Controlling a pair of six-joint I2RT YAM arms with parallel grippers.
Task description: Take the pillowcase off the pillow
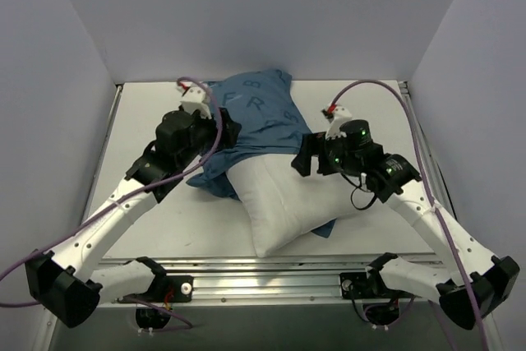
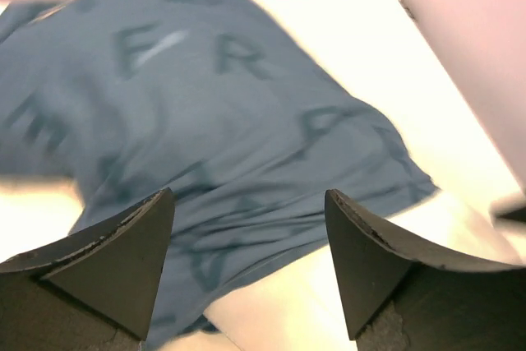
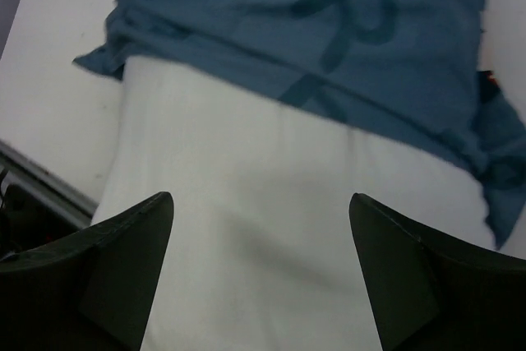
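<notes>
The dark blue lettered pillowcase (image 1: 251,113) covers the far half of the white pillow (image 1: 283,199), whose near half lies bare toward the table's front. My left gripper (image 1: 226,131) is open and empty, well above the case's left side; in the left wrist view the pillowcase (image 2: 197,113) fills the upper left and middle with the pillow (image 2: 312,302) below its hem. My right gripper (image 1: 302,158) is open and empty above the bare pillow; the right wrist view shows the pillow (image 3: 263,228) between the fingers (image 3: 123,260) and the pillowcase (image 3: 329,30) beyond.
The white table (image 1: 156,236) is boxed in by pale walls at left, right and back. A metal rail (image 1: 271,273) runs along the front edge by the arm bases. Purple cables loop over both arms.
</notes>
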